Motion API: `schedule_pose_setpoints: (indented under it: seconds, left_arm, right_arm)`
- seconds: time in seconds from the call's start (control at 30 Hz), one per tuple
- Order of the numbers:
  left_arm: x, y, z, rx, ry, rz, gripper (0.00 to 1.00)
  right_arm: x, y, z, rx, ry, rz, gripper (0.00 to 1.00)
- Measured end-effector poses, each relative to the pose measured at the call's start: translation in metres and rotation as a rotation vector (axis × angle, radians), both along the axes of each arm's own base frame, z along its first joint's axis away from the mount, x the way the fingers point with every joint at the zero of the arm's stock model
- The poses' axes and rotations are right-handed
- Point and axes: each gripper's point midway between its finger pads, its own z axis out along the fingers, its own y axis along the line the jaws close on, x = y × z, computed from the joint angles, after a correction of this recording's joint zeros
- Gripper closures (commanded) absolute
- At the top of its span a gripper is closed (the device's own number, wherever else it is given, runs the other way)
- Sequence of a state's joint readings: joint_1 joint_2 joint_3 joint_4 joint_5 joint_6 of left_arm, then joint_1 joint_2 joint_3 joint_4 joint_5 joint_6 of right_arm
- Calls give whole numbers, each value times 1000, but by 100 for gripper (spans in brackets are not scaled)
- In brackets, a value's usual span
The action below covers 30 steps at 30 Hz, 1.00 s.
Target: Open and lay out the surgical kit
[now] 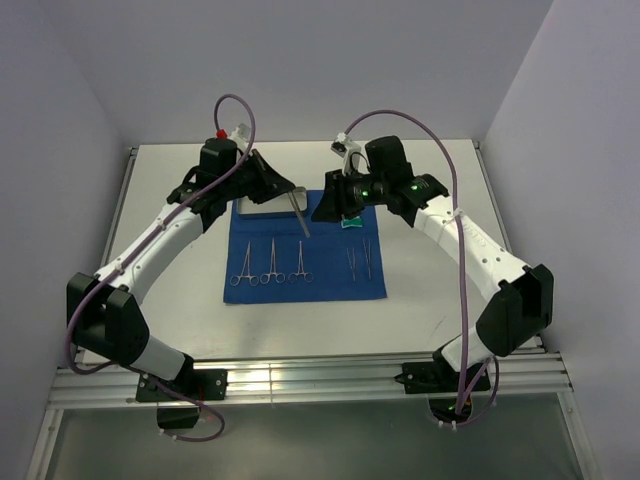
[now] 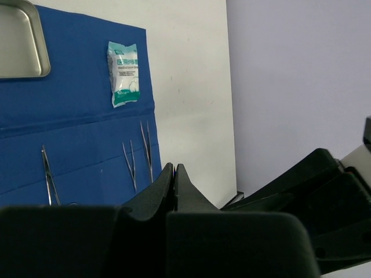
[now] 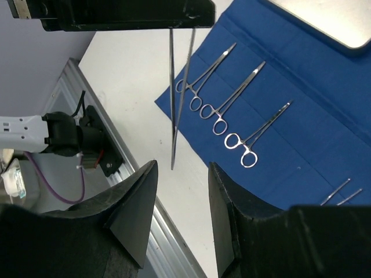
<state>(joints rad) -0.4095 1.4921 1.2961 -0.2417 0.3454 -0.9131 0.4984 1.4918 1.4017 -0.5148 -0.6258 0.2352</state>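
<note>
My left gripper (image 2: 175,171) pinches long tweezers (image 3: 172,116), my right gripper (image 3: 182,174) gapes unloaded, and I can't read the print on the packet (image 2: 123,74) right of the tray (image 2: 17,40).

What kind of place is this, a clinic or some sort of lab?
Likely a robotics lab test cell, not a clinic: two robot arms bolted to a walled white table, one holding long tweezers, steel clamps laid on a blue cloth.

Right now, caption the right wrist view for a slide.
Left gripper holds long tweezers aloft; three clamps lie in a row on blue cloth.
</note>
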Motion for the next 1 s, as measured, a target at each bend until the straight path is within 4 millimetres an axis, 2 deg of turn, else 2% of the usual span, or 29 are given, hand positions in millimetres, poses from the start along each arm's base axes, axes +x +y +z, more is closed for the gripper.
schedule_pose_setpoints:
  seconds: [0.27,0.53,0.93,1.0]
  left_arm:
    - [-4,-8,-1,-24,17,-26,100]
    - [-4,-9,0,-29,19,-29,100]
    - [-4,-9,1,-31,17,-31,100]
    - [-4,-9,0,-31,17,-31,100]
  right_arm:
    - [-7,17,-17,-7,74,29,53]
    - [-9,21,-22,-9,101,26,71]
    - [-14,26,-24,-12,109,45,78]
    - [-14,27,-24,-13,108,46,85]
